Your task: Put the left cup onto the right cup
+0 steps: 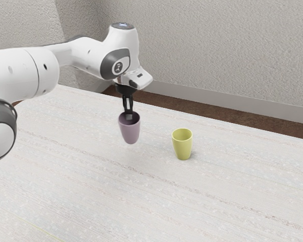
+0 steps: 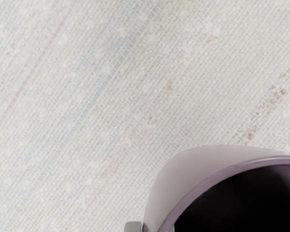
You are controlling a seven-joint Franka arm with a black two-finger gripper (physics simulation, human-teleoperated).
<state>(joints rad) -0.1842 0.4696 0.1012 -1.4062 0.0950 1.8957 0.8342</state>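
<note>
Closest to the wrist camera was the purple cup [image 2: 195, 174], its rim clenched by the hand [image 1: 127, 110] and hanging above the desk [image 1: 217, 201]. Picking seemed done; carrying to the yellow-green cup [image 1: 182, 143], at four o'clock in the exterior view, and placing remained.

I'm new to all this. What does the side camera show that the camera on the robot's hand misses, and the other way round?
The exterior view adds the white arm, its black gripper clamped on the rim of the purple cup, the yellow-green cup standing apart toward the exterior view's right, and the wall behind. The wrist view adds a close look into the purple cup's dark inside and the fine grain of the table. Both share the purple cup and the pale table.
</note>
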